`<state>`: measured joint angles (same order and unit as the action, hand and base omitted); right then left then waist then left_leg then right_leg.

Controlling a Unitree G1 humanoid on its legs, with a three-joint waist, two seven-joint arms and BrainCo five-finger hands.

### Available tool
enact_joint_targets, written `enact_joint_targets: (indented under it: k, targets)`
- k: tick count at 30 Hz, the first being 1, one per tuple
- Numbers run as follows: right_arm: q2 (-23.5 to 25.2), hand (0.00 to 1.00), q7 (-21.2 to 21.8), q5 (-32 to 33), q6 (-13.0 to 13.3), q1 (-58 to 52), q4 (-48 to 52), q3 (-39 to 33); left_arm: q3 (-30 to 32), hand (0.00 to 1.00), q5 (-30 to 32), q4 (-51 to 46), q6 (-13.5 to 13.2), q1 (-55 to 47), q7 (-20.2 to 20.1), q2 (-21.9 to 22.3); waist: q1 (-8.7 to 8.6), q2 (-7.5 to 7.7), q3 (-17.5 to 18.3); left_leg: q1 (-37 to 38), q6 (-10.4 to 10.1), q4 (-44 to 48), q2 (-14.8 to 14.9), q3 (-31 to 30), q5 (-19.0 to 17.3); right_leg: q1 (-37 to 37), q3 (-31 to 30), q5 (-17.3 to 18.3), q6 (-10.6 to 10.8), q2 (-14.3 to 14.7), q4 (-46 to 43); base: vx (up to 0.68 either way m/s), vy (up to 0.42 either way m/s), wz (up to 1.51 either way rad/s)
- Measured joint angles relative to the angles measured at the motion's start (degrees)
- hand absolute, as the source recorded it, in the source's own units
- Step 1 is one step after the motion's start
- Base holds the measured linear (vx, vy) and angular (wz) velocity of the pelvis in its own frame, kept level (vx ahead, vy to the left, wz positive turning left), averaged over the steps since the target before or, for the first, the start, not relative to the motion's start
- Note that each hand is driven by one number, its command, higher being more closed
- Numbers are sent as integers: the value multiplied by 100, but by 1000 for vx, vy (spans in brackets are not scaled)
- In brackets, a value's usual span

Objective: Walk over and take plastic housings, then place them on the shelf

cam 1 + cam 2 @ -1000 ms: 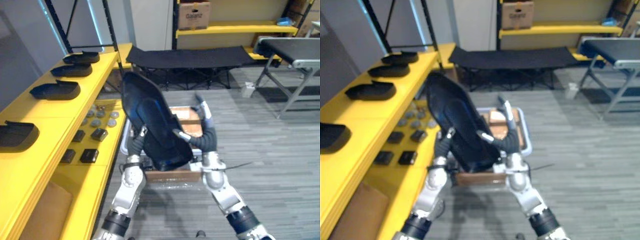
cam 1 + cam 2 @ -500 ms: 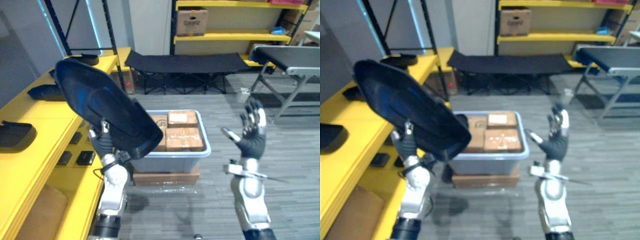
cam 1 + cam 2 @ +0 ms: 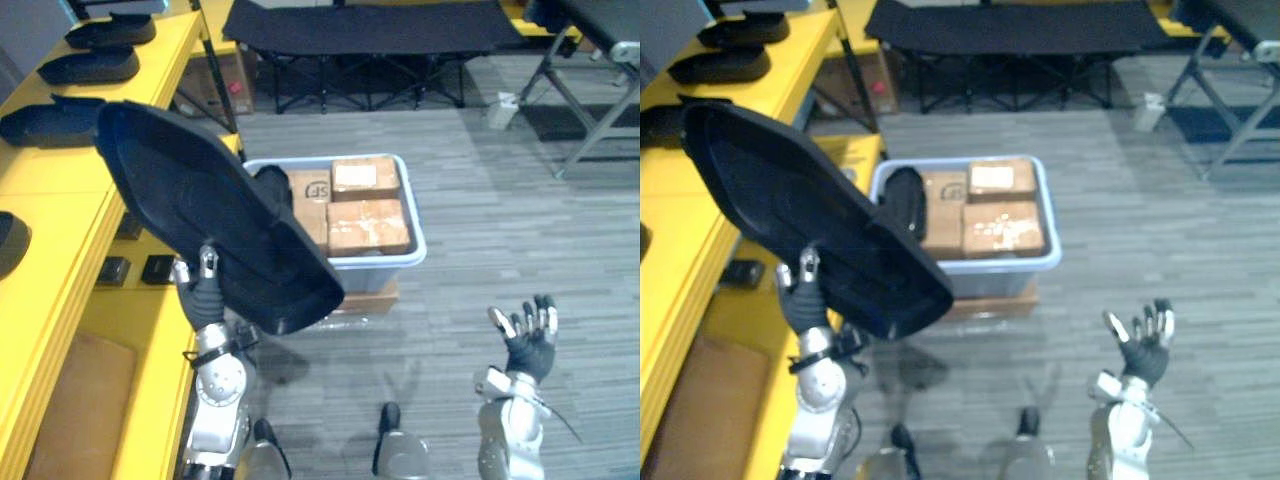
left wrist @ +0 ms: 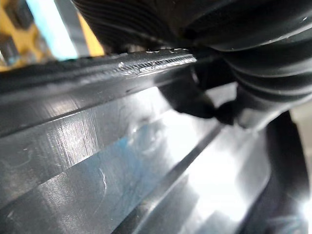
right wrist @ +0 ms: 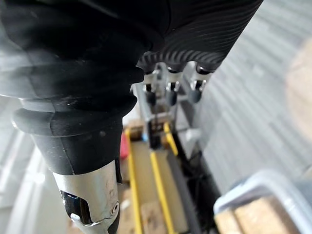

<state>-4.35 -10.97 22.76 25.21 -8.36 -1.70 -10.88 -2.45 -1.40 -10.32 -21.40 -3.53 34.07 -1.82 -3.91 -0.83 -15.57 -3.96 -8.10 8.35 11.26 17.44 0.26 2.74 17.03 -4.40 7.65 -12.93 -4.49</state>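
Grey striped carpet (image 3: 520,200) covers the floor, and a yellow shelf (image 3: 60,190) runs along the 9 o'clock side. At about 7 o'clock the left robot hand (image 3: 205,295) is raised, its fingers closed on the lower edge of a big black housing (image 3: 210,225), with one dark-tipped finger lying up against the shell. The housing is held in the air, tilted. Its long rimmed body slants from the hand up toward 10 o'clock, and its upper end reaches over the shelf's edge. In the left wrist view the shell's glossy surface sits right against the hand's ribbed cover. The right robot hand (image 3: 527,345) is at 5 o'clock above the carpet, well apart from the housing. Its palm is turned inward and its fingers are straight and spread, with nothing in them.

Just past the held housing, near the centre, a pale bin (image 3: 415,262) rests on a flat cardboard base (image 3: 368,297). Brown boxes (image 3: 365,225) fill its middle and 3 o'clock side, and a second housing (image 3: 902,200) stands on edge at its 9 o'clock side. Small black parts (image 3: 158,268) lie on the shelf's lower level, beside the left robot hand. On the top level, toward 10 and 11 o'clock, shelf housings (image 3: 90,67) lie in a row. A black cot (image 3: 370,25) stands at 12 o'clock.
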Motion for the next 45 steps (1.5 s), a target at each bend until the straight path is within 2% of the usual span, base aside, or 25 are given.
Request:
enact_joint_targets:
  k: [1, 3, 5, 6, 7, 9, 10, 11, 12, 14, 16, 18, 23, 25, 26, 27, 28, 29, 31, 34, 36, 39, 42, 43, 45]
  targets:
    - [-14, 0, 83, 22, 61, 40, 87, 16, 84, 100, 27, -66, 0, -18, 80, -2, 4, -27, -15, 6, 4, -10, -21, -61, 1, -34, 33, 12, 15, -16, -5, 55, 15, 37]
    - [-79, 0, 517, 119, 112, 254, 358, 331, 692, 100, 320, -654, 3, -300, 477, 1, 51, -85, -15, 32, 46, -95, -95, -274, 38, -202, 283, 70, 55, -77, -18, 88, 6, 53]
    - [-128, 0, 707, 115, 85, 421, 385, 849, 1164, 100, 478, -1181, 28, -598, 717, -1, 250, -106, -7, 141, 56, -194, -185, -492, 64, -422, 509, 195, 95, -150, -87, 93, 1, 68]
    - [-165, 0, 740, 106, 46, 588, 354, 1265, 1446, 100, 484, -1479, 34, -779, 825, 16, 415, -138, 1, 193, 64, -230, -268, -694, 70, -598, 710, 301, 146, -230, -166, 74, 1, 71]
    - [-160, 0, 743, 99, -5, 703, 321, 1468, 1584, 100, 488, -1595, 37, -886, 852, 22, 504, -159, 15, 198, 68, -235, -309, -798, 72, -684, 832, 358, 177, -270, -192, 92, 6, 99]
    - [-140, 0, 747, -39, -155, 1246, 49, 2140, 2059, 100, 671, -1868, 129, -1290, 861, 87, 844, -232, 68, 196, 104, -304, -477, -1174, 100, -951, 1266, 471, 257, -386, -200, 76, 10, 98]
    - [-93, 0, 734, -141, -241, 1615, -257, 2424, 2279, 100, 712, -1919, 163, -1548, 848, 170, 1087, -276, 98, 204, 122, -350, -555, -1332, 113, -1099, 1458, 490, 283, -420, -151, 67, 11, 77]
    - [-44, 0, 722, -179, -309, 1784, -412, 2541, 2378, 100, 706, -1919, 167, -1688, 832, 223, 1198, -290, 120, 205, 129, -385, -593, -1416, 130, -1185, 1564, 489, 284, -425, -100, 88, 7, 86]
    - [100, 0, 649, -359, -425, 2151, -750, 2755, 2584, 100, 674, -1917, 168, -1970, 784, 382, 1459, -299, 129, 206, 134, -397, -667, -1599, 137, -1403, 1820, 483, 294, -420, 29, 64, -3, 68]
    - [248, 0, 563, -581, -539, 2411, -1005, 2912, 2789, 100, 625, -1917, 159, -2193, 729, 554, 1673, -267, 147, 204, 133, -406, -717, -1780, 137, -1563, 2023, 483, 294, -402, 115, 65, -11, 62]
    - [418, 0, 507, -780, -669, 2529, -1167, 3026, 2988, 100, 527, -1917, 113, -2454, 545, 742, 1858, -169, 217, 198, 133, -436, -790, -1987, 137, -1728, 2253, 483, 293, -389, 182, 65, -8, 49]
    - [450, 0, 520, -796, -768, 2517, -1188, 3018, 3058, 100, 196, -1916, 15, -2581, 281, 827, 1890, -84, 265, 189, 133, -443, -820, -2049, 136, -1796, 2383, 483, 292, -390, 189, 45, 8, 25]
    - [204, 0, 708, -791, -903, 2286, -1218, 3009, 3116, 100, 100, -1870, 16, -2582, -80, 948, 1847, 71, 355, 126, 150, -344, -827, -2098, 97, -1867, 2485, 515, 259, -371, 181, -12, 4, 11]
    - [116, 0, 773, -783, -978, 2053, -1178, 2929, 3088, 100, -25, -1866, 14, -2558, -197, 945, 1704, 94, 369, -143, 213, -135, -871, -2143, 55, -1946, 2777, 556, 298, -366, 157, -65, -3, 66]
    - [62, 0, 802, -787, -997, 1772, -1071, 2770, 3084, 100, -81, -1837, 5, -2483, -343, 911, 1570, 90, 359, -385, 337, 131, -823, -1942, -16, -2091, 3143, 602, 360, -345, 141, -87, -1, 139]
    - [-30, 0, 796, -792, -997, 1459, -962, 2617, 3063, 100, -120, -1741, -28, -2366, -522, 858, 1490, 82, 359, -511, 365, 288, -664, -1524, 65, -2226, 3460, 635, 389, -323, 86, -91, 15, 143]
    - [-92, 0, 789, -794, -996, 1352, -960, 2571, 3042, 100, -195, -1693, -46, -2326, -595, 840, 1503, 92, 353, -524, 336, 288, -655, -1444, 128, -2270, 3528, 645, 385, -339, 51, -36, 67, 96]
    - [-191, 0, 814, -832, -996, 1250, -960, 2554, 3012, 100, -375, -1640, -69, -2291, -692, 846, 1594, 133, 332, -524, 343, 209, -712, -1438, 182, -2240, 3501, 666, 370, -405, -3, -18, 88, 36]
    - [-187, 0, 870, -1030, -965, 1245, -829, 2461, 3000, 100, -597, -1627, -74, -2288, -803, 844, 1596, 161, 322, -697, 406, 102, -770, -1489, 223, -2009, 3382, 918, 150, -466, -228, -68, 84, 27]
    - [-172, 0, 956, -1031, -782, 1104, -608, 2413, 2738, 100, -705, -1627, -110, -2141, -968, 724, 1516, 207, 256, -688, 481, -13, -845, -1569, 329, -1731, 2704, 1383, -51, -501, -668, -98, 32, 30]
    - [-178, 0, 978, -1167, -640, 931, -458, 2215, 2474, 100, -700, -1625, -213, -1883, -1307, 484, 1338, 303, 216, -691, 492, -117, -972, -1755, 515, -1649, 2273, 1597, -129, -506, -916, -71, -14, 56]
    - [-317, 0, 958, -1589, -383, 1053, -459, 1932, 2312, 100, -651, -1626, -271, -1566, -1670, 229, 1261, 320, 101, -720, 441, -418, -995, -1833, 812, -1433, 2049, 1665, -9, -519, -1065, -55, -16, 21]
    - [-595, 0, 965, -2051, -102, 1732, -473, 1820, 2186, 100, -655, -1627, -463, -1217, -1795, 127, 1257, 197, -166, -835, 440, -592, -932, -1733, 987, -1041, 1870, 1759, 248, -606, -1348, -112, -6, -18]
    - [-671, 0, 981, -2192, -48, 2107, -475, 1823, 2188, 100, -659, -1627, -483, -1100, -1830, 75, 1263, 132, -359, -837, 433, -579, -907, -1693, 998, -921, 1765, 1828, 278, -648, -1531, -121, 8, -24]
    - [-706, 0, 1027, -2366, -4, 2473, -474, 1836, 2188, 100, -674, -1628, -487, -956, -1911, -28, 1257, 110, -516, -895, 444, -541, -924, -1680, 1001, -723, 1705, 1987, 291, -789, -1860, -108, -1, -7]
